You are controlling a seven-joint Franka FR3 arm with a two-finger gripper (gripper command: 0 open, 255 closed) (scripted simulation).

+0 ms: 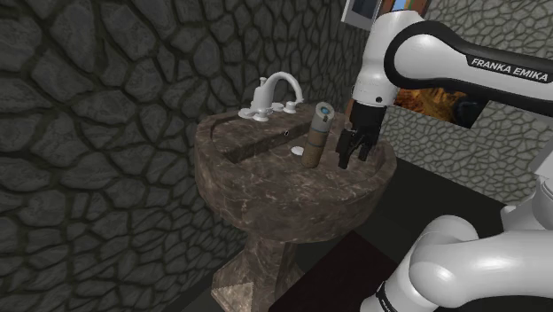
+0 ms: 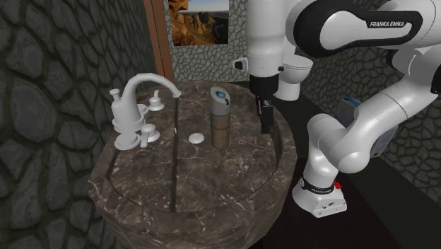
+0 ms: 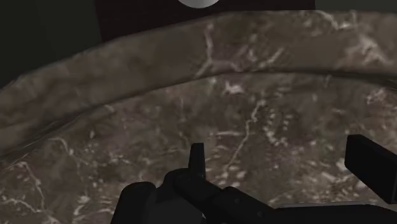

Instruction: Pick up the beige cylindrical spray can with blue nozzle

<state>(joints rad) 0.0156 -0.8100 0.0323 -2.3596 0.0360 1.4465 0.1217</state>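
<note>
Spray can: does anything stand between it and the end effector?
Nothing visible does. The open end effector hangs beside the spray can, apart from it, with only bare sink top between. The faucet and a small white disc lie on the can's other side.

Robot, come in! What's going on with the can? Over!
Open gripper, empty, beside can. Can upright on sink, untouched. Far side of can: white disc, not blocking. Over.

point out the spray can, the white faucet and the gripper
Beige cylindrical spray can with blue nozzle (image 1: 315,137): shoulder view, middle of its body.
White curved faucet (image 2: 126,113): second exterior view, its upright base.
All-black two-finger gripper (image 1: 354,161): shoulder view, midway between its open fingertips.
</note>
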